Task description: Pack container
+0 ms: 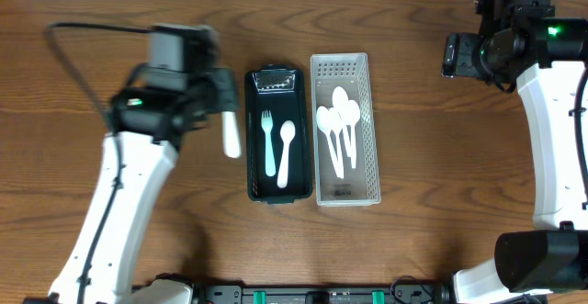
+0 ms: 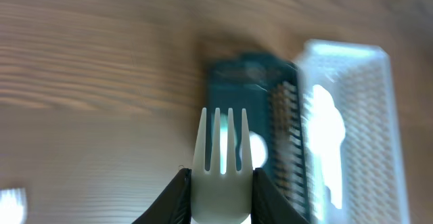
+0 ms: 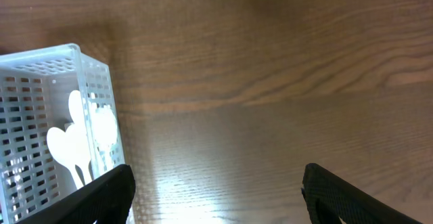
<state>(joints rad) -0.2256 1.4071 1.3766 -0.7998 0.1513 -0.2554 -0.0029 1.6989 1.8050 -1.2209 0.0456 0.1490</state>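
Note:
A black container (image 1: 254, 139) holds a pale turquoise fork (image 1: 268, 143) and a white spoon (image 1: 286, 152). A white perforated basket (image 1: 370, 129) to its right holds several white spoons (image 1: 337, 129). My left gripper (image 1: 225, 111) is shut on a white fork (image 2: 222, 170), held above the table just left of the black container (image 2: 254, 82). The fork's handle (image 1: 231, 137) shows in the overhead view. My right gripper (image 3: 216, 190) is open and empty over bare table at the far right, with the basket (image 3: 40, 75) at its left.
The wooden table (image 1: 441, 175) carries the two containers and a white thing to their left. The right arm's base (image 1: 542, 258) stands at the right edge, and the left arm (image 1: 119, 203) reaches in from the lower left.

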